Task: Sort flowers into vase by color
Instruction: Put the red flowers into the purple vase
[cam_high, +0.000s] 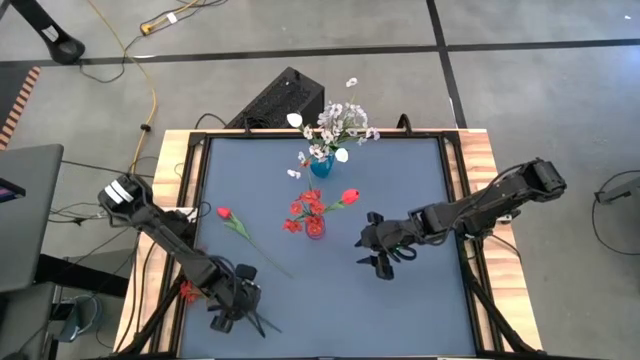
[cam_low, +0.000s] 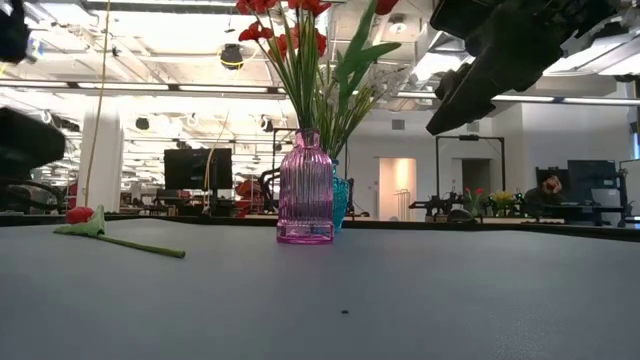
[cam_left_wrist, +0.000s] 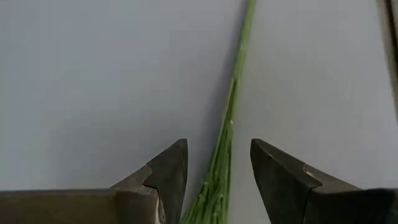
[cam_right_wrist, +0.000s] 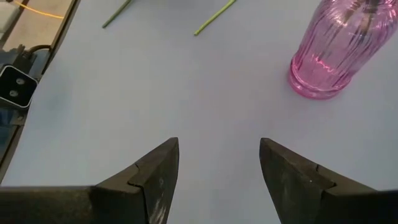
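High view gives me the grey table with two vases near its middle: a pink vase holding red flowers, and at twelve o'clock from it, close to the far edge, a blue vase holding white flowers. One loose red tulip lies flat on the table at about nine o'clock from the pink vase, well apart from it, its green stem running toward five o'clock. My left gripper sits low at the table's seven o'clock corner, over the middle of a bunch of stems; in its wrist view I see the fingers spread apart with several thin green stems passing between them, not pinched. My right gripper hovers at roughly four o'clock from the pink vase, near it but not touching, and its wrist view shows the jaws parted and holding nothing, with the pink vase ahead on bare table. In the low view the pink vase stands upright, and the red tulip rests on the surface off to its side.
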